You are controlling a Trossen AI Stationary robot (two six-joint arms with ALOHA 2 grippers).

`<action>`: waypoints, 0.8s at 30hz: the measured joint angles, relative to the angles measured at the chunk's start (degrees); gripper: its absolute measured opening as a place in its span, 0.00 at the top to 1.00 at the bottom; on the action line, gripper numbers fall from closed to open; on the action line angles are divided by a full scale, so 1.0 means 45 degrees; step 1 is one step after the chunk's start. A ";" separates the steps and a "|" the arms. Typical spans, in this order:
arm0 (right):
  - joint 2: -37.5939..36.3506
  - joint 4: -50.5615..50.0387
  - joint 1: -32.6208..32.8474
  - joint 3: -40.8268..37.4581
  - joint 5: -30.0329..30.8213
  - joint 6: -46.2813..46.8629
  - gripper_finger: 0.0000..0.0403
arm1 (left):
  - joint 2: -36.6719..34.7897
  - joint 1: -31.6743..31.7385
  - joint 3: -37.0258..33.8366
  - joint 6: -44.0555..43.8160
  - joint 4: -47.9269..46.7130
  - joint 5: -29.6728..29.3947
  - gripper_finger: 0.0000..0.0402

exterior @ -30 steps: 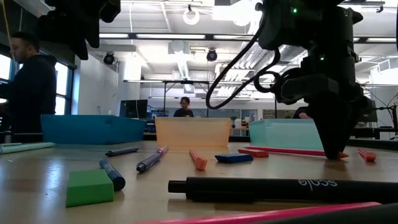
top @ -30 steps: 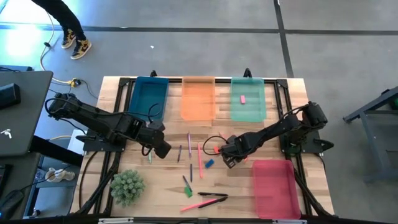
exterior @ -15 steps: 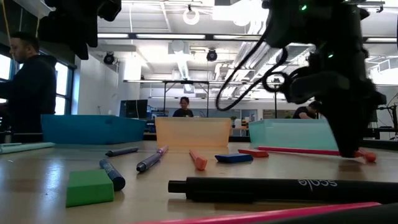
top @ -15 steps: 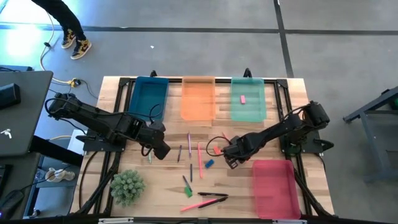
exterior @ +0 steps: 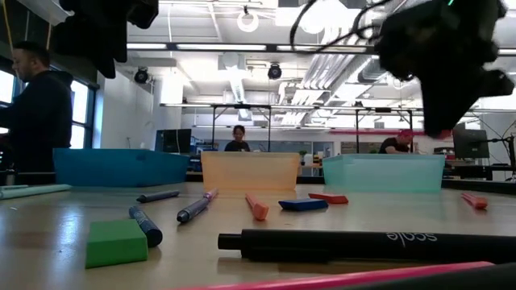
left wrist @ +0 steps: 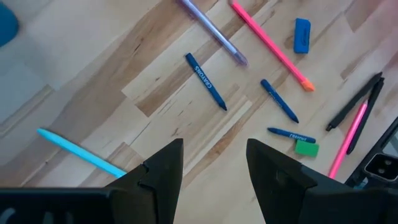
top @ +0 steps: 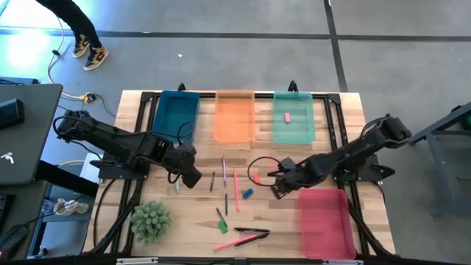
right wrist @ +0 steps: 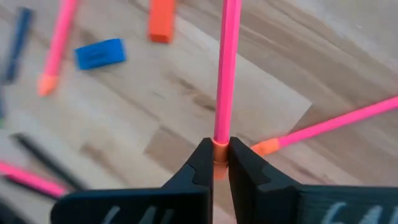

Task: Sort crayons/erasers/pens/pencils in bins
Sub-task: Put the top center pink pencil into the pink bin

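My right gripper [top: 277, 189] [right wrist: 216, 149] is shut on a long thin pink stick [right wrist: 225, 68] above the table's middle right, beside the red-pink bin [top: 324, 221]. My left gripper [top: 193, 179] [left wrist: 214, 162] is open and empty above the table's left middle. The blue eraser [top: 247, 193] [right wrist: 99, 53], the red-orange eraser [right wrist: 161, 18] and the green eraser [top: 222, 227] [left wrist: 306, 147] lie flat on the wood. The blue bin [top: 176, 114], orange bin [top: 235, 115] and green bin [top: 294, 118] stand along the far edge. My right gripper pinches the pink stick at its orange end [right wrist: 217, 144] between its two fingertips. The stick runs straight out ahead of the fingers, along them. It is lifted clear of the table, and in the low view it shows about level [exterior: 387, 130].
A second pink stick [right wrist: 336, 121] lies on the wood by my right fingers. Blue crayons [left wrist: 206, 81], a purple pen [left wrist: 214, 34], black pens [top: 250, 235] and a cyan stick [left wrist: 81, 154] lie scattered. A small plant [top: 151, 219] stands near left. A pink block [top: 287, 116] lies in the green bin.
My right gripper has risen and gone a little toward the table's right edge, still shut on the pink stick. The stick lay on the table a second ago and now hangs clear above it.
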 joint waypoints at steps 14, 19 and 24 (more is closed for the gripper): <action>-0.2897 -0.0826 0.2569 0.0019 0.0468 0.2294 0.99 | 0.0000 0.1687 0.0000 0.0181 0.0538 -0.0911 0.59; -0.3357 -0.0933 0.3939 0.0019 0.0416 0.3445 0.99 | 0.0000 0.2176 0.0000 0.0417 0.0798 -0.0922 0.59; -0.3387 -0.0930 0.5694 0.0024 0.0400 0.5115 0.99 | 0.0000 0.2605 0.0000 0.0329 0.1298 -0.1295 0.59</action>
